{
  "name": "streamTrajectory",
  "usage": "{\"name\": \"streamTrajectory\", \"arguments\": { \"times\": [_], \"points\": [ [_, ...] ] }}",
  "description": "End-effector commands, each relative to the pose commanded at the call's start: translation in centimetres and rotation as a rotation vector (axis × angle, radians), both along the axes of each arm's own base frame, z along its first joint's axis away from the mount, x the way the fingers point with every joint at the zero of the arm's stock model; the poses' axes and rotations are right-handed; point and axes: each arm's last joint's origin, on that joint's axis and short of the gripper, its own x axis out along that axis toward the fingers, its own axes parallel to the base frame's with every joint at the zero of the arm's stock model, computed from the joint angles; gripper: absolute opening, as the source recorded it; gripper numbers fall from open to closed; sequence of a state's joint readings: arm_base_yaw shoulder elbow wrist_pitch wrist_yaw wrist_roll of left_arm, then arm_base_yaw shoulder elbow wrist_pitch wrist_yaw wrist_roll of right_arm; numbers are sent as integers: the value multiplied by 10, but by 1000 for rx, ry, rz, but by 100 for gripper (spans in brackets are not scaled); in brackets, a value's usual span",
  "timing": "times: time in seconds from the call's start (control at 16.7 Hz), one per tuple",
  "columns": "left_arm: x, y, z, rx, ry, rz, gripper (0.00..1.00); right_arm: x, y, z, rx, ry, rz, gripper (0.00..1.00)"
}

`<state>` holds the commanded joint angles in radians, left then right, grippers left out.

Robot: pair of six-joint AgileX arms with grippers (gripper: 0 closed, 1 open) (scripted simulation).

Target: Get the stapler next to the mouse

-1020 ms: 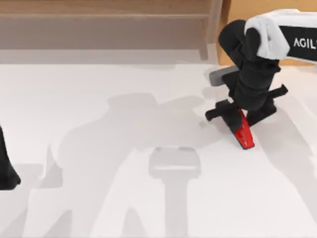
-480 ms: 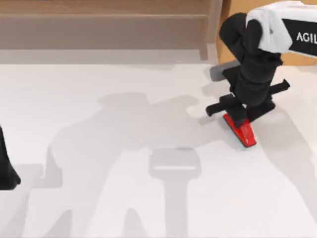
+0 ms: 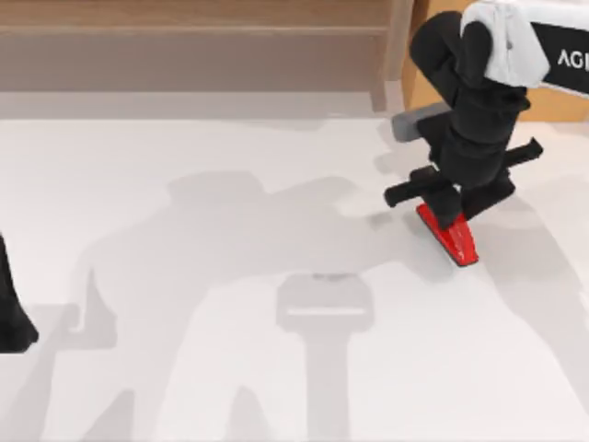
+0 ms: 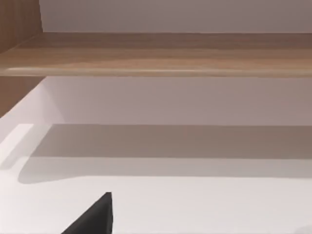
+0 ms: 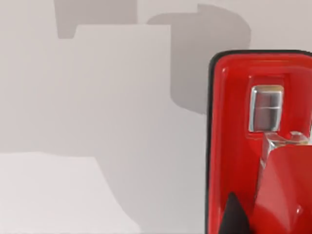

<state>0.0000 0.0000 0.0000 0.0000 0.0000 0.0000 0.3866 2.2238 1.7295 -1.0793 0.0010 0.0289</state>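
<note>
Red and glossy, the stapler (image 3: 449,238) sits on the right side of the white table (image 3: 230,368), its long axis running diagonally — the tapered tip points toward the near right, and the other end is tucked under the right gripper (image 3: 448,214). That gripper is directly above it, so the stapler lies straight below and slightly nearward of the fingers rather than off to a side. In the right wrist view the stapler (image 5: 258,146) looms very close, with a dark fingertip (image 5: 234,217) against its red body; this reads as a grip on the stapler, though contact on the far side is hidden. The grey piece near the right gripper is part of the arm's wrist; I cannot make out the mouse. The left gripper (image 3: 14,322) is parked at the table's left edge, well apart; I cannot tell its finger state.
</note>
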Motion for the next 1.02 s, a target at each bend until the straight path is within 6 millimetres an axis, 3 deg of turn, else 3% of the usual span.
{"name": "streamTrajectory", "arguments": {
  "times": [0.12, 0.3, 0.66, 1.02],
  "points": [
    [0, 0, 0, 0, 0, 0, 100, 4, -9, 14, 5, -28, -22, 0],
    [0, 0, 0, 0, 0, 0, 100, 15, -47, 41, -3, -65, -103, 0],
    [0, 0, 0, 0, 0, 0, 100, 31, -174, 74, -43, -75, -316, 0],
    [0, 0, 0, 0, 0, 0, 100, 30, -298, 66, -43, -60, -417, 0]
  ]
}}
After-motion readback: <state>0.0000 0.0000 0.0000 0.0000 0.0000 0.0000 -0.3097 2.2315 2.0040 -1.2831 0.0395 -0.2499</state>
